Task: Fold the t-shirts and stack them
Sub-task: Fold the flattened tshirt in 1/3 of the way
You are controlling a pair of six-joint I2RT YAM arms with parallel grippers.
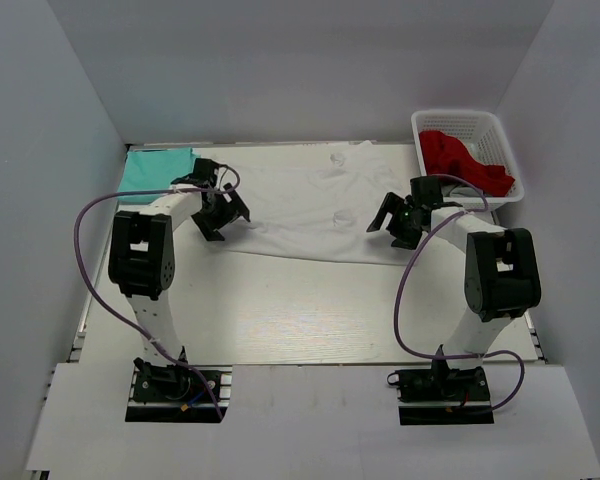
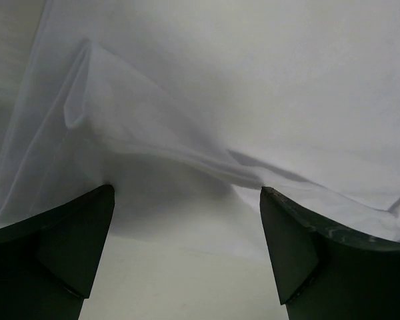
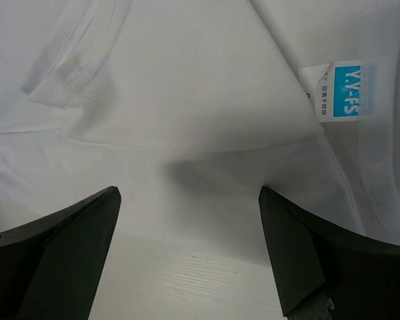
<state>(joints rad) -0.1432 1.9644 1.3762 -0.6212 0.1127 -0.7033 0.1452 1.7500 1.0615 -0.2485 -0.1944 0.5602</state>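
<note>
Left gripper [image 1: 225, 222] and right gripper [image 1: 393, 228] gape wide, empty, at white t-shirt [image 1: 310, 205] near edge.
White t-shirt is spread flat centre; mint-teal t-shirt [image 1: 156, 170] sits folded far-left. Best to pinch the near edge at both ends, lift level, fold away without dragging.

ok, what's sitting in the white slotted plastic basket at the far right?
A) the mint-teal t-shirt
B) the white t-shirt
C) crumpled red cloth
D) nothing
C: crumpled red cloth fills the white slotted plastic basket; the mint-teal t-shirt lies far left and the thin white t-shirt is spread out in the middle.
</note>
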